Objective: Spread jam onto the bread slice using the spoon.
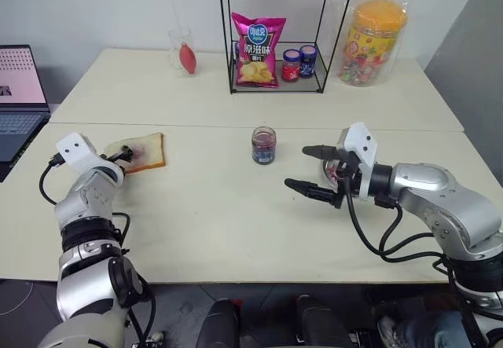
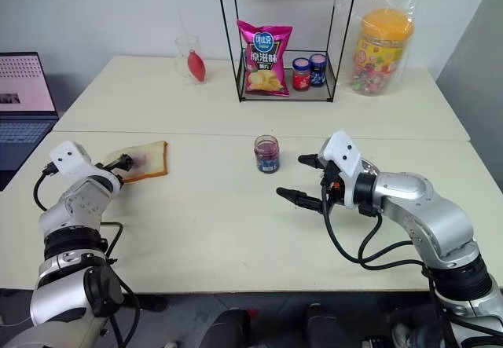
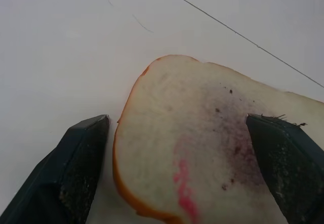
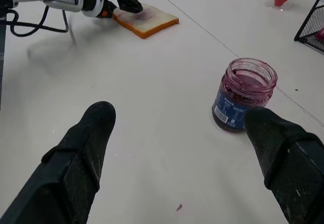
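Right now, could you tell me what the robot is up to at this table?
It is working on jam and bread. The left gripper is open at the bread slice, one finger at each side of the slice's corner, not closed on it. The slice already carries a purple jam smear. The right gripper hangs open and empty above the table, near an uncapped jam jar. Neither gripper holds anything.

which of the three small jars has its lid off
The jar standing alone mid-table, jam-stained inside, with no lid. The two jars in the wire rack are lidded: one red, one blue.
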Controlling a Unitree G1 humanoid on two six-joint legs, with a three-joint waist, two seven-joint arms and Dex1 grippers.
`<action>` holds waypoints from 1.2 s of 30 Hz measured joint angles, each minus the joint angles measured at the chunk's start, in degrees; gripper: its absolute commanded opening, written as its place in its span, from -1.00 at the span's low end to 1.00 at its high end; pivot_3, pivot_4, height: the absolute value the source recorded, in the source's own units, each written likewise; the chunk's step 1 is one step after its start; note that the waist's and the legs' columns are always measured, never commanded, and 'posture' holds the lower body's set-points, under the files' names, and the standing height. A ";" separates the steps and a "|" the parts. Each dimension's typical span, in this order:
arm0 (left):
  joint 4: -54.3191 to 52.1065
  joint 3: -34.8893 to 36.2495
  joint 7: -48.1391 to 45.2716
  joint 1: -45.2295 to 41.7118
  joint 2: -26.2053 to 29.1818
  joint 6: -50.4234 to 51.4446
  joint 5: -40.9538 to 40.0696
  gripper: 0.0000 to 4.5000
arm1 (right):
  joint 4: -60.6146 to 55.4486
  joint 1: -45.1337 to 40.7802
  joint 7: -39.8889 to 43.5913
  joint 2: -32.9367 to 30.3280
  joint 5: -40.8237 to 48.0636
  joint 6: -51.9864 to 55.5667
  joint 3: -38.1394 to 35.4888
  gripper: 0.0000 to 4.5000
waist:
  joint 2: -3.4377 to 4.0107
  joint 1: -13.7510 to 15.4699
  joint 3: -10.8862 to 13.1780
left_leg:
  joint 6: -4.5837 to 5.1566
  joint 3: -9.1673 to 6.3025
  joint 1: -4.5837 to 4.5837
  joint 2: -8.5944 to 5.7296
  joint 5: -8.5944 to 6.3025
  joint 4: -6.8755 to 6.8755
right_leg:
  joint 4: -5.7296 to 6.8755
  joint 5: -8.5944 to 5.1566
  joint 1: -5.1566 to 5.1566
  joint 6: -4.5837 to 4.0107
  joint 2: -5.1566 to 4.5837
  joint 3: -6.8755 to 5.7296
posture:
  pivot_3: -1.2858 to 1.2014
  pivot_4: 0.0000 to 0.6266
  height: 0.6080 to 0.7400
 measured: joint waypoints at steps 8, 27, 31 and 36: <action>0.23 1.23 3.98 -0.63 -0.02 1.10 -0.69 0.00 | -0.20 0.00 2.44 -0.99 1.07 -0.05 -1.15 1.00 | 0.00 -0.01 0.00 | 0.00 0.01 0.00 0.00 0.00 0.00 | -0.01 0.00 0.00 0.01 -0.01 0.01 | 0.03 -0.52 1.00; -7.70 2.12 5.52 2.37 -2.62 2.86 -2.89 -0.99 | -0.94 -1.10 7.17 -1.19 2.91 -2.53 -2.38 1.00 | -0.02 -0.02 0.01 | -0.01 0.00 -0.03 0.00 0.00 -0.02 | -0.05 0.01 0.00 0.01 -0.02 0.00 | 0.03 -0.52 1.00; -17.01 1.90 0.47 5.88 -2.86 6.59 -6.39 -0.99 | -0.89 -0.99 7.17 -1.29 2.85 -2.64 -2.43 1.00 | -0.05 -0.03 0.03 | -0.01 -0.01 -0.05 0.00 0.00 -0.03 | -0.05 0.02 -0.02 -0.02 -0.03 0.00 | 0.03 -0.52 1.00; -27.89 1.17 -6.94 9.71 -1.54 13.64 -12.24 -0.99 | -1.00 -0.08 7.14 -1.56 2.91 -2.75 -3.33 1.00 | -0.06 -0.14 0.04 | -0.01 0.01 -0.05 0.00 -0.01 -0.03 | -0.07 0.00 -0.02 0.00 -0.04 0.01 | 0.03 -0.52 1.00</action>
